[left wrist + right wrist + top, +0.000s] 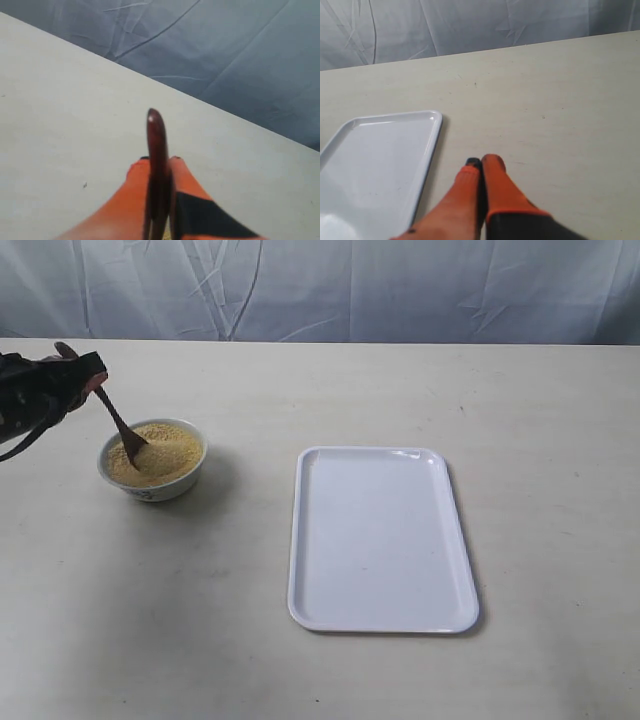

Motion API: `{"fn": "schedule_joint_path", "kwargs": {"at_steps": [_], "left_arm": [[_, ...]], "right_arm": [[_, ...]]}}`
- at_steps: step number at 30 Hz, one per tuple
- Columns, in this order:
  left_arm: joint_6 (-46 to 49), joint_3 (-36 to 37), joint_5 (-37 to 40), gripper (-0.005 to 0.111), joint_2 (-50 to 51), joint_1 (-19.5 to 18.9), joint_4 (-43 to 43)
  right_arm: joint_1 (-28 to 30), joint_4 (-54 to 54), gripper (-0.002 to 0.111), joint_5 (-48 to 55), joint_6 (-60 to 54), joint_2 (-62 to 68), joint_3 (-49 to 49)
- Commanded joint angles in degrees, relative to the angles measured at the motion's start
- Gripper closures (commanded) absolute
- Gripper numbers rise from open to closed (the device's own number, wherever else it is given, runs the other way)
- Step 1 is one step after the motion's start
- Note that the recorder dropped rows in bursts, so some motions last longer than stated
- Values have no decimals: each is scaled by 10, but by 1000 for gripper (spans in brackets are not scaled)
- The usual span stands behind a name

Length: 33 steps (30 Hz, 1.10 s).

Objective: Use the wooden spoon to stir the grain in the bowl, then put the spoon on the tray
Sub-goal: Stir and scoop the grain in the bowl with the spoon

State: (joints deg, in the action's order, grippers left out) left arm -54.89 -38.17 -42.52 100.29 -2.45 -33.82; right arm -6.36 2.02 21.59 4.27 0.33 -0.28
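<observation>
The small white bowl [153, 462] stands on the left of the table, heaped with yellow-tan grain [160, 451]. The dark wooden spoon [120, 426] slants down into the grain, its oval end buried near the bowl's left side. My left gripper [92, 375] is shut on the spoon's handle above and left of the bowl. In the left wrist view the handle [157, 150] sticks out between the orange fingers [137, 177] of the left gripper [159, 161]. The white tray [380, 538] lies empty right of centre. My right gripper [483, 161] is shut on nothing, beside the tray's edge [431, 145], and does not show in the exterior view.
A wrinkled grey-blue cloth backdrop [330, 285] runs along the table's far edge. The pale tabletop [540, 420] stretches bare to the right of the tray and in front of the bowl.
</observation>
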Motion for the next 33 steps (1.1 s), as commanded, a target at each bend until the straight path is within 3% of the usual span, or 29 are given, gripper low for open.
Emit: {"fn": "schedule_joint_path", "kwargs": {"at_steps": [1,8,17,33], "left_arm": [[0,-1,-5,107,-25,3,-2],[72,-1,-2,107,-63,3,18],[131,-1,3,107,-33,3,32],[33,-1,-41,107,8,3,-12]], "right_arm": [[3,0,106,-8,-2,-3,3],[3,0,106,-8,-2,-3,3],[3,0,106,-8,-2,-3,3],[3,0,106,-8,-2,-3,3]]}}
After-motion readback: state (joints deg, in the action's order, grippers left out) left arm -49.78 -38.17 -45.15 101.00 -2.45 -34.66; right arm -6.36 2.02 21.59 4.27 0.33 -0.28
